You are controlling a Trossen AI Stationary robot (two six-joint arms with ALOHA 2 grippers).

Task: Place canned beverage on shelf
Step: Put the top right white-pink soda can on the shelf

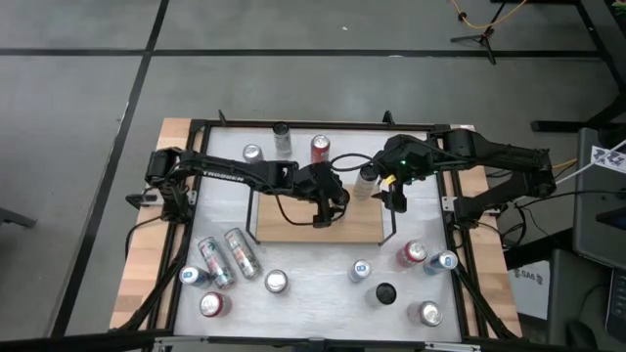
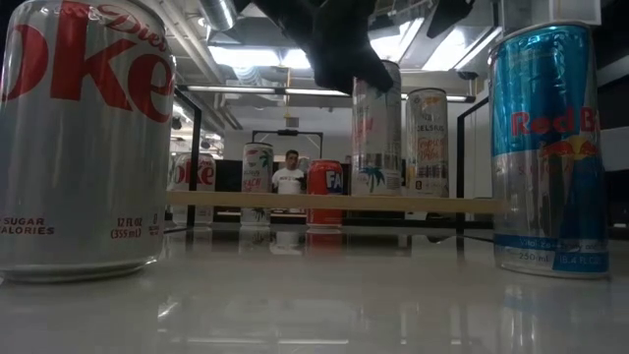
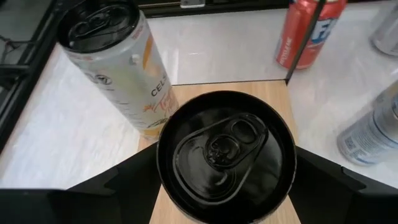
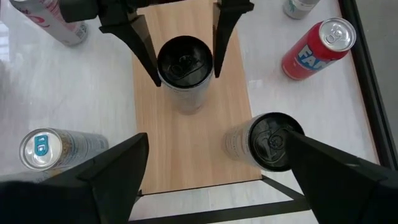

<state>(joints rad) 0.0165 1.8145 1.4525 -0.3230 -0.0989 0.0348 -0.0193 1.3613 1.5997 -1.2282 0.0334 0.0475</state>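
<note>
The shelf is a light-brown wooden board (image 1: 293, 227) at the table's middle. A tall slim can with a black top (image 3: 227, 152) stands on it, and my left gripper (image 1: 326, 205) is closing on this can from above. A second black-topped Celsius can (image 4: 267, 140) stands upright at the board's far right corner. My right gripper (image 1: 393, 191) hangs open and empty above that end of the board, next to the Celsius can. In the low view both cans (image 2: 376, 128) stand on the board (image 2: 246, 202). My left gripper has the slim can between its two fingers (image 3: 118, 186), at the top of its side wall just under the rim (image 3: 165, 168). The fingers point down from above, one on each side. The can stands upright with its base on the board.
A red can (image 1: 320, 149) and two more cans (image 1: 282, 137) stand beyond the board. Several cans lie or stand at the near left (image 1: 227, 259) and near right (image 1: 416, 252). A Diet Coke can (image 2: 84, 138) and a Red Bull can (image 2: 545, 147) stand near the front edge. A person (image 2: 288, 175) is in the room behind.
</note>
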